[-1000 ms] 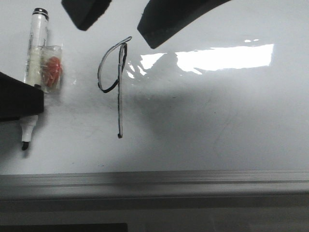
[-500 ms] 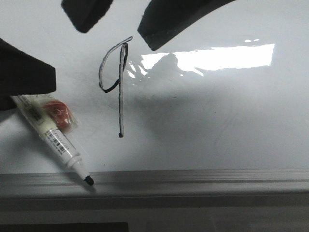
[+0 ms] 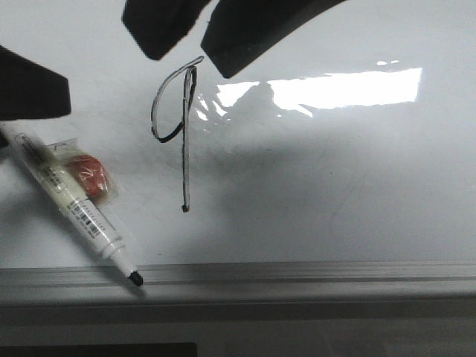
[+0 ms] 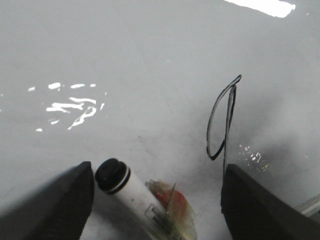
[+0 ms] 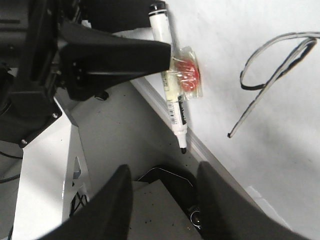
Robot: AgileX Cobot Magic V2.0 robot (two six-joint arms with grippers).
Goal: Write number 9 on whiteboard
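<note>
The number 9 [image 3: 186,149] is a thin black figure on the glossy whiteboard [image 3: 335,178], with a narrow loop and a long double-lined tail. It also shows in the left wrist view [image 4: 229,122] and the right wrist view [image 5: 272,85]. A white marker [image 3: 74,204] with a black tip lies slanted on the board's lower left, tip at the frame. My left gripper [image 4: 157,172] is open, its fingers wide apart on either side of the marker's capped end [image 4: 112,175] without gripping it. My right gripper [image 3: 192,56] hovers open and empty just above the 9's top.
A clear tape piece with a red patch [image 3: 93,175] sticks to the marker. The grey metal frame edge [image 3: 297,275] runs along the board's near side. A bright glare patch [image 3: 342,88] lies right of the 9. Beyond the frame, the right wrist view shows a white stand [image 5: 45,165].
The marker went from upright in my left gripper to lying slanted on the board, tip at the frame. The left gripper let go and drew back. The right fingers moved closer together.
</note>
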